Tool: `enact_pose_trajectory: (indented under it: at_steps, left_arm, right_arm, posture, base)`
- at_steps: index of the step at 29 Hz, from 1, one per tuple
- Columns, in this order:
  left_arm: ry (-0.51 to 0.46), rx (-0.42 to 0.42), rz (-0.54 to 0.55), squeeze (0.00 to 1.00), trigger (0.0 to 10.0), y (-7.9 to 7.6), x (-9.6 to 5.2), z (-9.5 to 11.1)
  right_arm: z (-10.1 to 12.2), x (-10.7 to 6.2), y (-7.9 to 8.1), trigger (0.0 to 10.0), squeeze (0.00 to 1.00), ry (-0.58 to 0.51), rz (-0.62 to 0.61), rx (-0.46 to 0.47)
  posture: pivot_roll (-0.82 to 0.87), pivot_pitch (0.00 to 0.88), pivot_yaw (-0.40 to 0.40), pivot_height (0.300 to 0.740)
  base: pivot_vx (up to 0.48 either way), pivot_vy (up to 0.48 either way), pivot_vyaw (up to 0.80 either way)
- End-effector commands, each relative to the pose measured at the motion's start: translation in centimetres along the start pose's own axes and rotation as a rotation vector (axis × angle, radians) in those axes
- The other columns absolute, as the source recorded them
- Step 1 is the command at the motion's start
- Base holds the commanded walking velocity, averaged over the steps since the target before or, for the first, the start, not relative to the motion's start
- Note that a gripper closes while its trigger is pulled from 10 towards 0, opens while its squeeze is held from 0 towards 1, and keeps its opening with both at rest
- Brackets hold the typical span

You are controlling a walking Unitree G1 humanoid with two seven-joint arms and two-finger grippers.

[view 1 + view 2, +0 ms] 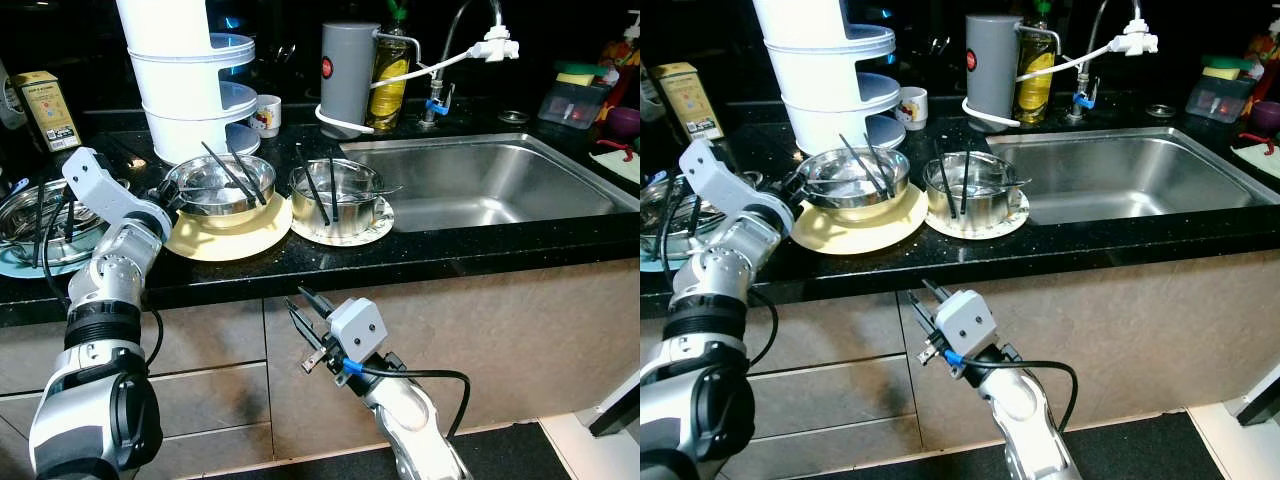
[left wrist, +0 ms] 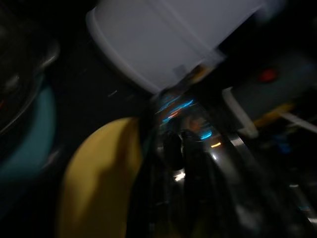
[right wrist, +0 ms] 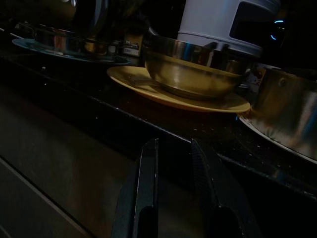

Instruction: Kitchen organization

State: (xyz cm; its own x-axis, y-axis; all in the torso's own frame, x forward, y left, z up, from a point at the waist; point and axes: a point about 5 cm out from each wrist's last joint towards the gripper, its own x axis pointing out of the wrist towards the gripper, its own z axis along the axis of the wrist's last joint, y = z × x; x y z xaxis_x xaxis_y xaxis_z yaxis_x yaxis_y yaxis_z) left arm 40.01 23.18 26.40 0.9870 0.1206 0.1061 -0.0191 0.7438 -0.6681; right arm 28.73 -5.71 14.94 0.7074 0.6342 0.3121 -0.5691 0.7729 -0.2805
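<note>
Reaching over the black speckled stone counter (image 1: 470,245), my left gripper (image 1: 233,172) has its two long black fingers (image 1: 222,165) at the left rim of the shiny steel bowl (image 1: 215,187), which sits on a pale yellow round plate (image 1: 232,238). The fingers stand a little apart, and I cannot tell if they pinch the bowl rim or only rest in it. My left wrist view is dark and blurred; the yellow plate and a white curved body can be made out there.

My right gripper (image 1: 305,310) hangs below the counter edge, in front of the beige cabinet doors (image 1: 210,370). Its fingers are slightly apart and hold nothing.

Just beside the yellow plate stands a straight-sided steel pot (image 1: 335,197) on a white patterned plate (image 1: 372,230), with two thin dark sticks (image 1: 312,184) leaning in it. Behind the bowl rises a tall white tiered appliance (image 1: 185,75). A grey cylindrical container (image 1: 347,78) and a yellow-green liquid bottle (image 1: 388,85) stand near the steel sink (image 1: 490,185). At far left, more steel dishes (image 1: 30,215) rest on a teal plate (image 1: 20,265).
</note>
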Motion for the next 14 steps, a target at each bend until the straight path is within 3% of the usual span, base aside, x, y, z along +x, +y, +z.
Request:
enact_pose_trajectory:
  at_steps: [1,14]
  left_arm:
    - [-0.002,0.030,0.028,0.00,0.0,0.44,0.12,0.39]
    - [-0.025,0.067,0.029,0.00,0.0,0.47,0.19,1.23]
  right_arm:
    - [0.04,-0.14,0.11,10.0,0.00,0.002,0.005,0.009]
    - [-0.06,-0.22,0.19,10.0,0.00,0.011,0.014,0.012]
  posture:
    - [-0.03,0.103,0.013,0.740]
    - [-0.03,0.100,0.010,0.740]
  base:
    - [0.000,0.000,0.00]
    - [0.000,0.000,0.00]
